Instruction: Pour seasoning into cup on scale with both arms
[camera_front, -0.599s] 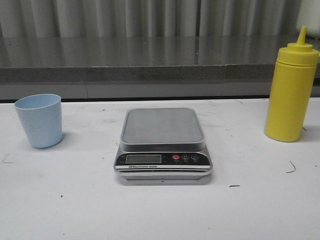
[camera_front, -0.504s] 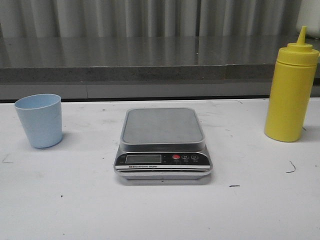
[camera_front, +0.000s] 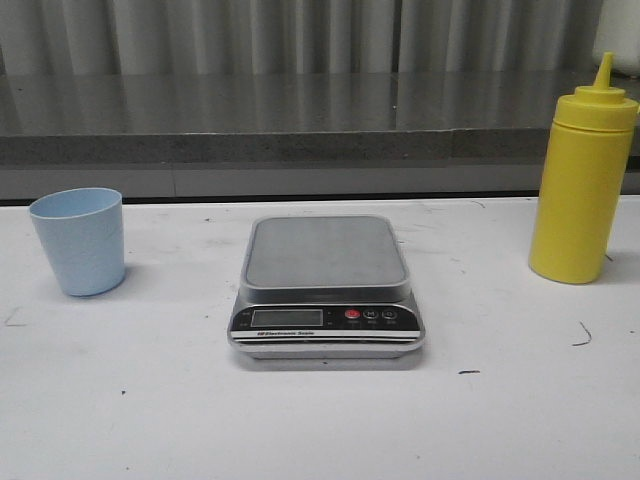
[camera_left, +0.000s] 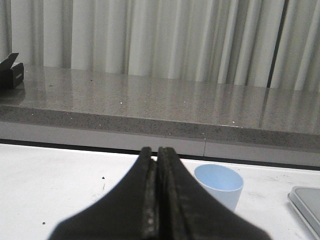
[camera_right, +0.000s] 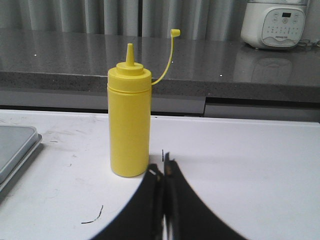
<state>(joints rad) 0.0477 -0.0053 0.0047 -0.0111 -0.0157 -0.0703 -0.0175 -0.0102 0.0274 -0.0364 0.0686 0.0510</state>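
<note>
The pale blue cup stands upright on the white table at the left, apart from the scale. It also shows in the left wrist view. The silver-grey scale lies in the middle with nothing on its platform. The yellow seasoning bottle stands upright at the right, its cap hanging off on its tether in the right wrist view. My left gripper is shut and empty, short of the cup. My right gripper is shut and empty, well short of the bottle. Neither arm shows in the front view.
A grey stone ledge with a curtain behind runs along the table's far edge. A white appliance sits on the ledge beyond the bottle. A dark box sits on the ledge far from the cup. The scale's corner lies beside the bottle.
</note>
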